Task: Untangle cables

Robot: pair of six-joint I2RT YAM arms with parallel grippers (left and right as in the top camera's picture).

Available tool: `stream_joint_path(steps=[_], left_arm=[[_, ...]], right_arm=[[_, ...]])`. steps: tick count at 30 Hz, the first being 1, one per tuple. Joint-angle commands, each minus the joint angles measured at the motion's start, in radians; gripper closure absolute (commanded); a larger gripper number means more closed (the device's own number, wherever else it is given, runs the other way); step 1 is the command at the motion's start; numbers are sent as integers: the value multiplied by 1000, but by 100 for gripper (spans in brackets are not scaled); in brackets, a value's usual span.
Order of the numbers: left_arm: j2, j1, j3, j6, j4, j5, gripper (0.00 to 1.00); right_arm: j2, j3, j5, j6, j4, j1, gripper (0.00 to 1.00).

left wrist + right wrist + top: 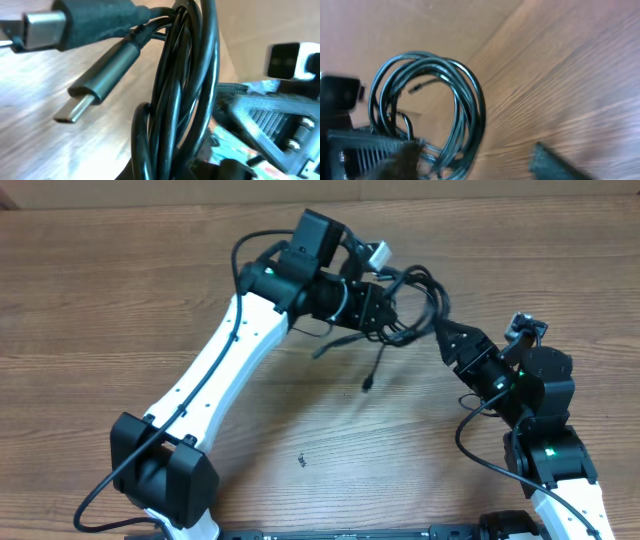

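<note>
Black cables [428,280] are hanging as a looped bundle over the far centre of the wooden worktop [120,280], between the two arms. The left jaws are clenching this bundle. Beside the loops, a grey silver-tipped plug [90,95] and a black-bodied plug [45,25] are pointing left in the left wrist view. One loose strand [375,365] is trailing down towards the near side. The right jaws are sitting just right of the loops; they are released, not clenched.
</note>
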Motion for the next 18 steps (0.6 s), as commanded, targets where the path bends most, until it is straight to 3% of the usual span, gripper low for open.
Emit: stream_joint_path(steps=[1,7,18], left_arm=[[-29,52,16,98,-28,-26,96],[-29,56,16,272,-153,-27,96],[-29,56,16,319,-204,-87,96]], right_arm=[[-12,24,10,-169,1,0,12],[-12,24,10,-234,-30,0,2],[-12,24,10,-234,-39,0,0]])
